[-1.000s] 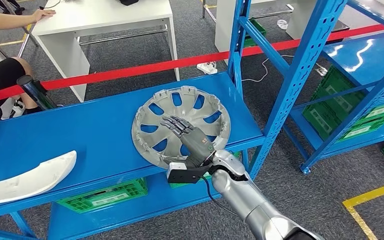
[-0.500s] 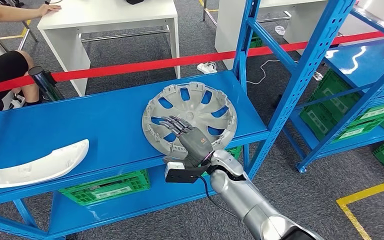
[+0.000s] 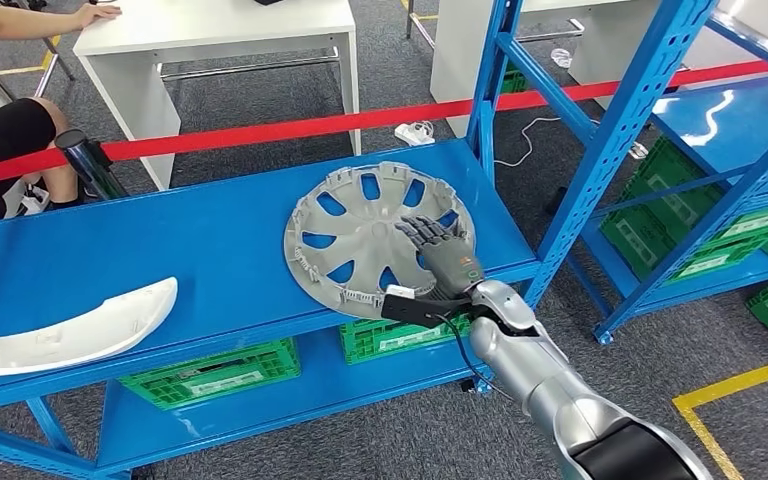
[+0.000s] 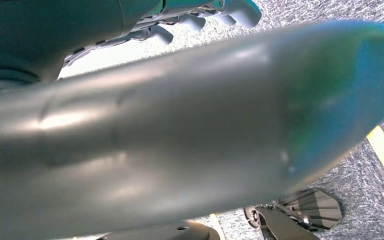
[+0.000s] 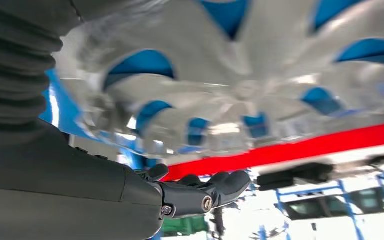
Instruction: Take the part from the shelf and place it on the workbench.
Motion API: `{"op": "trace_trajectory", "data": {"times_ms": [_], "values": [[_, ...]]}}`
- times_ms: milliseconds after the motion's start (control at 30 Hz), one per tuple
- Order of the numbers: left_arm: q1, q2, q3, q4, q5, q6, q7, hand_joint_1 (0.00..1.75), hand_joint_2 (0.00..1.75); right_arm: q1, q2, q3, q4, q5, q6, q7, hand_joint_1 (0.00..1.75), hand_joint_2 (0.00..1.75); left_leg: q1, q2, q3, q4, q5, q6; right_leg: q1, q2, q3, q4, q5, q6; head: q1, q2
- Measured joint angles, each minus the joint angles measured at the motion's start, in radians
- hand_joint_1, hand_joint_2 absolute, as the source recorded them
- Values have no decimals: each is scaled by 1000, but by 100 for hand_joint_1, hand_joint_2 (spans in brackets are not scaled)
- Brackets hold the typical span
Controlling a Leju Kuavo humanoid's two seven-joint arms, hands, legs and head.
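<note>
Reaching over the near right rim of the hubcap (image 3: 378,238), the right robot hand (image 3: 442,252) hovers flat above it, fingers spread, gripping nothing yet. That grey part lies on the blue shelf (image 3: 200,250), partly under the palm and stretching away to the hand's left, its near edge at the shelf lip. So we're early: the pick isn't secured, the lift hasn't happened, and the carry to the workbench is all ahead. A white curved panel (image 3: 75,330) rests well off to the left of the hand. The left robot hand (image 4: 200,15) hangs by the floor; it's open, not clenched.
</note>
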Motion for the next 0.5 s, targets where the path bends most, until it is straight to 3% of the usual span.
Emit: {"op": "trace_trajectory", "data": {"times_ms": [500], "values": [[-6,2,0,0,-19,2,5,0,0,11,-21,-50,45,-15,44,-30,0,175,1,1,-1,0,1,-1,1,0,-4,2,0,0,0,0]]}}
